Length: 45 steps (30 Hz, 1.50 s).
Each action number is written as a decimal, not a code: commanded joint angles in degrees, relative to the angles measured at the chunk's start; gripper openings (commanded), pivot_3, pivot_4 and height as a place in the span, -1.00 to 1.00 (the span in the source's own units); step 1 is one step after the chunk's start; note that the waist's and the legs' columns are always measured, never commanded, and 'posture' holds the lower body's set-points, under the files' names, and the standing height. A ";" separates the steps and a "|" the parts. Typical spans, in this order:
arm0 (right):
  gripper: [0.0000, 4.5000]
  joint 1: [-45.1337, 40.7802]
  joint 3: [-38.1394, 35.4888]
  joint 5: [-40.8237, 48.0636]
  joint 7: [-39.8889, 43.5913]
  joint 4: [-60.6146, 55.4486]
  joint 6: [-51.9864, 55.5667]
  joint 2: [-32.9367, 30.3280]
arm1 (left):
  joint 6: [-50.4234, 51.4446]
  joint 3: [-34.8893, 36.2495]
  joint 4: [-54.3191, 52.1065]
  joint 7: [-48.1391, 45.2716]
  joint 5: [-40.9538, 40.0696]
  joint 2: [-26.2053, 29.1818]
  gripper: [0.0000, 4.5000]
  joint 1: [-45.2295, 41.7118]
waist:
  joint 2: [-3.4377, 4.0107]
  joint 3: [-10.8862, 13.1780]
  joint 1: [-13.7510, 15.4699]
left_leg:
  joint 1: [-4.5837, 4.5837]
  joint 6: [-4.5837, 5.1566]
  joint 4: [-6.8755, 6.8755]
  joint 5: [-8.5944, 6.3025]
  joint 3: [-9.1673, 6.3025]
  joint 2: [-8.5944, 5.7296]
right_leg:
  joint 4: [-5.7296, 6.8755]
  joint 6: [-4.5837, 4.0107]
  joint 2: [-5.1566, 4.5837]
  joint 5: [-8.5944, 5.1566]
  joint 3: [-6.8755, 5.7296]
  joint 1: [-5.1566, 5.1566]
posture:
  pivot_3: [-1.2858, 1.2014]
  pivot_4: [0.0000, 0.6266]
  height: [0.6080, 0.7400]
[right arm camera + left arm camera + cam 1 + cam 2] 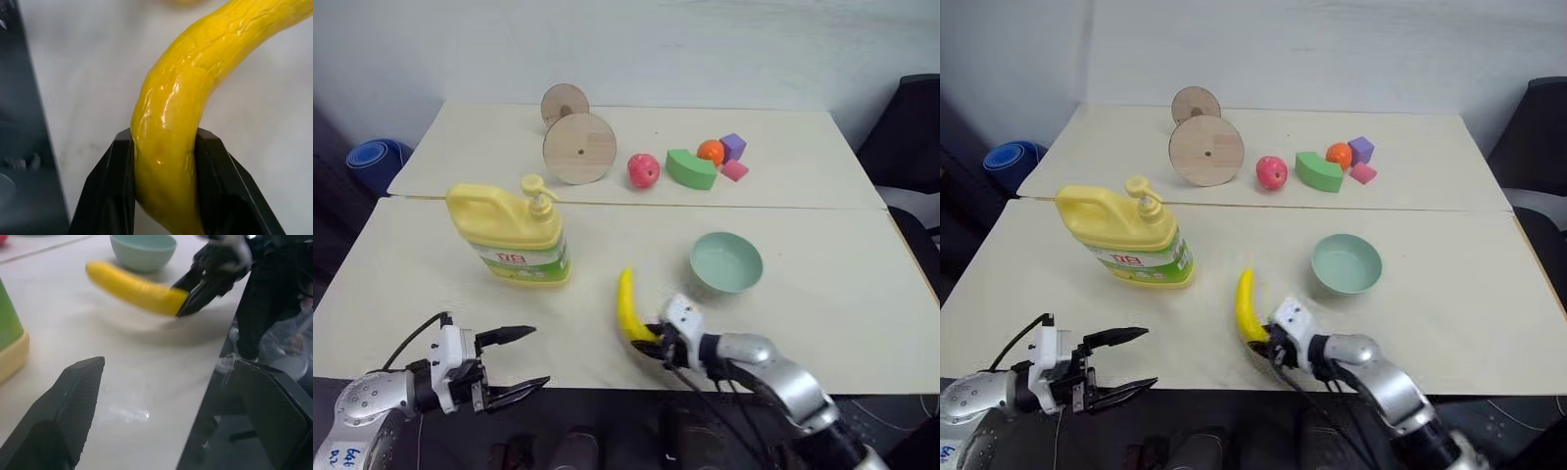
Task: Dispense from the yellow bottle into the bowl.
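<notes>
Right gripper (164,147): we are clamping both fingers against the near end of the banana (628,305) at the table's (842,323) front edge; the rest of the fruit is held up off the table, pointing to the back, left of the bowl.
Left gripper (521,358): we are holding it spread wide and empty, at the front edge, near the bottle's side of the table.
Bottle (512,232): it is standing upright on the near table, left of centre, pump (539,191) on top, well apart from both grippers.
Bowl (726,261): it is sitting on the near table to the right, to the right of the banana's far tip with a gap between, well apart from the bottle.
Bowl contents: we are seeing nothing inside it.
Bottle contents: we cannot tell the fill level through the yellow plastic.
Progress: we are judging the task as barely begun; nothing is dispensed, the pump is untouched, and the spout is not over the bowl.
Remaining: we are still needing to get the banana out of the way, bring bottle and bowl together, and press the pump.
Far table: two wooden discs (578,148), a red apple (644,170), a green arch (690,168) and small blocks are sitting out of the way.
</notes>
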 commanded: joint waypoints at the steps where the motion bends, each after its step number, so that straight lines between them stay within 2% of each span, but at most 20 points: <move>1: -0.47 3.00 -16.67 11.28 3.53 -7.19 0.95 -5.11 | 0.17 -1.78 -2.39 0.83 -1.39 -1.92 1.00 -2.64 | -0.03 -0.02 0.00 | -0.02 0.02 0.02 0.00 0.01 0.00 | -0.03 0.17 0.00 0.09 0.01 0.04 | 0.03 -0.52 1.00; 4: -0.47 7.75 -27.39 11.83 7.92 -4.27 1.11 -13.34 | 1.68 -4.44 -3.47 1.99 -1.69 -3.96 1.00 -5.38 | -0.01 0.00 0.54 | 0.00 0.05 0.02 0.00 0.00 0.00 | -0.25 0.22 -0.02 0.12 0.00 0.13 | 0.03 -0.52 1.00; 7: -0.47 5.38 -32.98 7.48 3.91 8.38 -2.08 -15.46 | 2.87 -6.66 -4.27 2.71 -1.68 -5.36 1.00 -7.90 | -0.04 0.00 0.57 | 0.07 0.06 0.02 0.00 0.11 0.02 | -0.24 0.22 -0.01 0.12 0.08 0.11 | 0.03 -0.52 1.00; 11: -0.47 -0.17 -29.70 -3.42 1.75 29.19 -10.34 -17.68 | 2.45 -8.04 -2.61 2.96 -0.60 -6.51 1.00 -11.00 | 0.02 0.05 0.40 | 0.27 0.07 0.01 0.09 0.29 -0.02 | -0.05 0.25 -0.02 0.15 0.23 0.16 | 0.03 -0.52 1.00; 15: -0.47 -6.16 -25.91 -7.36 3.48 43.24 -11.47 -17.96 | 0.69 -7.99 -0.26 2.68 0.67 -6.78 1.00 -12.30 | 0.11 0.06 -0.17 | 0.25 -0.05 -0.09 0.17 0.32 0.05 | 0.04 0.20 0.05 0.12 0.23 0.03 | 0.03 -0.52 1.00; 16: -0.15 -6.99 -24.87 -8.49 4.97 45.46 -14.09 -18.34 | -0.09 -7.91 0.26 2.81 1.23 -6.88 1.00 -12.51 | 0.16 0.05 -0.23 | 0.23 -0.05 -0.09 0.20 0.33 0.04 | 0.04 0.20 0.05 0.12 0.24 0.02 | 0.03 -0.52 1.00; 19: 0.24 -8.96 -25.11 -10.19 4.91 49.32 -19.78 -18.38 | -1.62 -7.52 1.62 3.24 1.97 -7.25 1.00 -12.92 | 0.22 0.08 -0.24 | 0.22 -0.05 -0.07 0.22 0.35 0.03 | 0.03 0.21 0.04 0.12 0.25 0.02 | 0.03 -0.52 1.00; 21: 0.56 -8.64 -26.18 -9.03 7.23 48.17 -21.92 -18.85 | -2.07 -7.34 2.05 3.51 2.04 -7.47 1.00 -12.83 | 0.22 0.08 -0.23 | 0.22 -0.04 -0.05 0.23 0.37 0.01 | 0.02 0.23 0.02 0.13 0.26 0.02 | 0.03 -0.52 1.00; 23: 0.84 -5.89 -27.55 -6.42 11.55 41.22 -23.79 -19.54 | -2.32 -7.22 2.53 3.69 2.04 -7.58 1.00 -12.70 | 0.24 0.08 -0.13 | 0.22 -0.04 -0.04 0.22 0.36 0.02 | 0.00 0.24 0.03 0.14 0.26 0.03 | 0.03 -0.52 1.00; 28: 0.84 -1.49 -27.24 -0.09 14.01 24.37 -16.07 -18.34 | -2.74 -6.97 3.39 3.41 1.84 -7.54 1.00 -12.84 | 0.24 0.08 -0.02 | 0.21 -0.04 -0.02 0.22 0.29 0.04 | -0.04 0.27 0.02 0.16 0.23 0.08 | 0.03 -0.52 1.00; 31: 0.84 -2.14 -21.71 1.71 9.26 12.66 -9.52 -13.92 | -3.58 -6.72 4.66 3.48 2.56 -7.32 1.00 -13.58 | 0.24 0.08 -0.03 | 0.20 -0.04 -0.02 0.21 0.27 0.04 | -0.04 0.28 0.00 0.16 0.23 0.08 | 0.03 -0.52 1.00; 33: 0.84 -4.06 -16.13 -1.42 5.36 9.31 -6.69 -10.67 | -3.77 -6.84 5.15 3.49 2.68 -7.30 1.00 -14.18 | 0.21 0.08 -0.31 | 0.22 -0.12 -0.04 0.19 0.22 0.12 | -0.03 0.27 0.07 0.15 0.21 0.07 | 0.03 -0.52 1.00; 40: 0.84 -9.67 -6.51 -11.74 -3.77 15.94 -4.04 -4.71 | -2.70 -7.25 4.97 3.11 2.20 -7.10 1.00 -14.39 | 0.21 0.07 0.69 | 0.00 -0.05 0.03 0.23 0.15 -0.08 | -0.07 0.27 -0.07 0.16 0.15 -0.04 | 0.03 -0.52 1.00; 45: 0.84 -14.09 -4.41 -16.50 -8.41 22.58 -4.25 -0.98 | -2.83 -6.90 4.26 3.74 2.27 -7.30 1.00 -13.60 | 0.20 0.06 0.60 | -0.14 -0.04 0.05 0.24 0.14 -0.10 | -0.06 0.29 -0.07 0.17 0.10 -0.17 | 0.03 -0.52 1.00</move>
